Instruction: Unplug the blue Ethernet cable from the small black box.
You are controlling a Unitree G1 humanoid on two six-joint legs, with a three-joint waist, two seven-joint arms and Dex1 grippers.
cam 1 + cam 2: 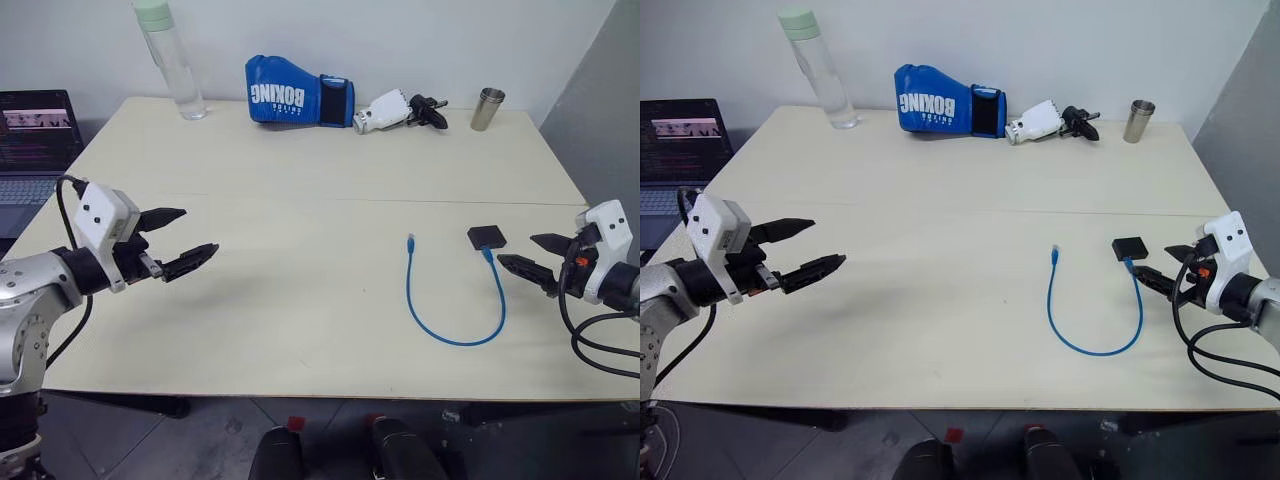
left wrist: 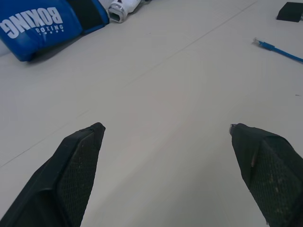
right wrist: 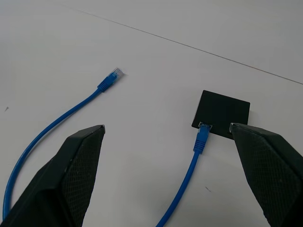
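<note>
**op:** teleop'ing the G1 rn. Blue cable (image 1: 452, 300) lies in a U on the table (image 1: 300, 220), right side, one plug still in the black box (image 1: 487, 237), other end loose on the tabletop. R gripper (image 1: 525, 254) hovers just beside box + plug, fingers spread, holding nothing. L gripper (image 1: 176, 240) well apart over bare table, also spread wide & empty

**reply:** how's it gonna handle?

**op:** imo cord's thin & floppy, so tugging the loop prob just drags the box, which looks tiny & light. I'd pinch the plug (image 3: 202, 137) right at the box edge w/ R and pin the box w/ L. Can't see a latch tab from here, may need a squeeze first

**reply:** any labels?

**op:** only the glove (image 1: 298, 103) at the far edge, reads BOXING upside down. Smaller print under it too small to read
</note>
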